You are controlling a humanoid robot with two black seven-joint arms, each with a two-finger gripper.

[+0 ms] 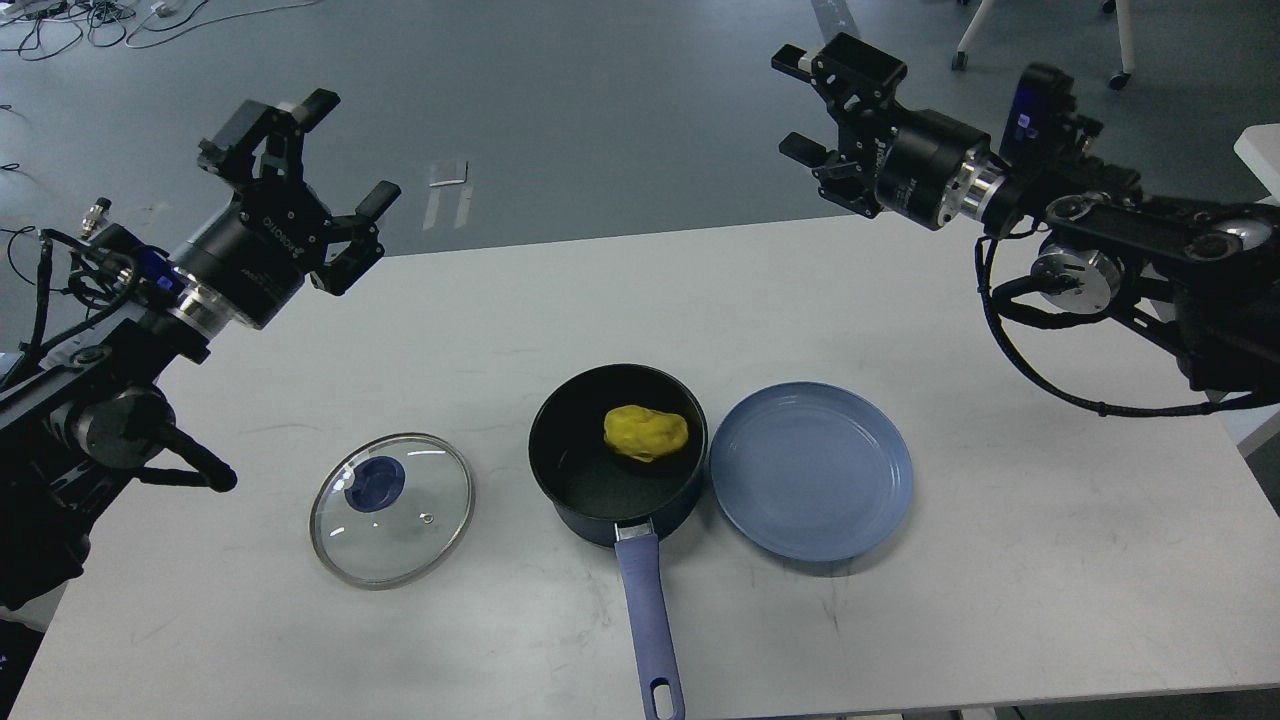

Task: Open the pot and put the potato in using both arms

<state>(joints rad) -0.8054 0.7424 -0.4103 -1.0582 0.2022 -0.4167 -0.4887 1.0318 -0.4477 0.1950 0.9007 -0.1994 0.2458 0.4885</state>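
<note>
A dark pot [600,490] with a blue handle stands open at the table's middle front. A yellow potato [645,432] lies inside it. The glass lid [392,508] with a blue knob lies flat on the table to the pot's left. My left gripper [350,150] is open and empty, raised above the table's far left edge. My right gripper [795,105] is open and empty, raised high above the table's far right side, well away from the pot.
An empty blue plate [810,468] touches the pot's right side. The white table [1050,520] ends close to the pot handle's tip at the front. Grey floor with cables and chair legs lies beyond the far edge.
</note>
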